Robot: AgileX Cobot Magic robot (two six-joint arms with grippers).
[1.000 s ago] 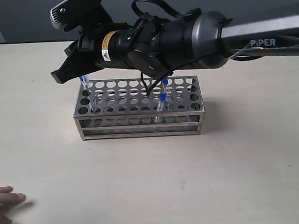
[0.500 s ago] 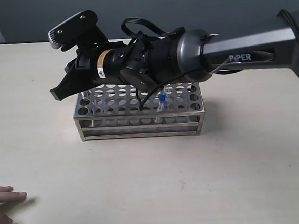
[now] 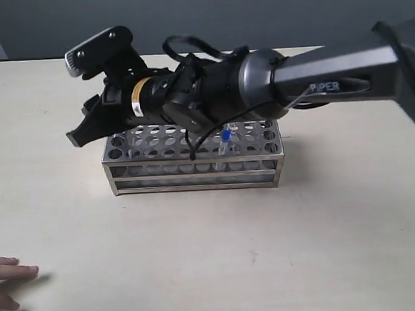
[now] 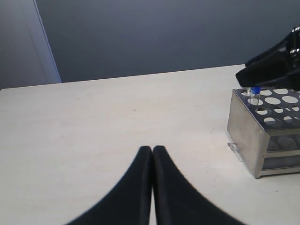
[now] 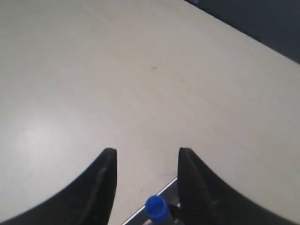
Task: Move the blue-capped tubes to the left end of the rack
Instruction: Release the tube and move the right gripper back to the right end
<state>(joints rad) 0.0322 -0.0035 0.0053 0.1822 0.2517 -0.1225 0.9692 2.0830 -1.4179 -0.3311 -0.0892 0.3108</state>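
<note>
- the rack [image 3: 194, 172] stands on the pale surface [image 3: 285, 250]. in the exterior view a blue-capped tube [image 3: 225, 136] leans a little in a front hole, right of the rack's middle.
- the left wrist view shows the left-end tube [image 4: 255, 92] standing in a hole at the rack's left end, its blue cap just under my right gripper's tips.
- my right gripper [image 3: 81, 125] reaches across the rack top. its jaws are apart, and the right wrist view shows the blue cap between them with a gap on each side.
- my left gripper [image 4: 152, 149] hangs over bare surface well apart from the rack, its jaws pressed together on nothing.
- a person's hand [image 3: 6, 280] rests at the near left edge.
- a second ago my right arm was higher and farther right. it has since come down and leftward, and now hides a rear tube that showed then.
</note>
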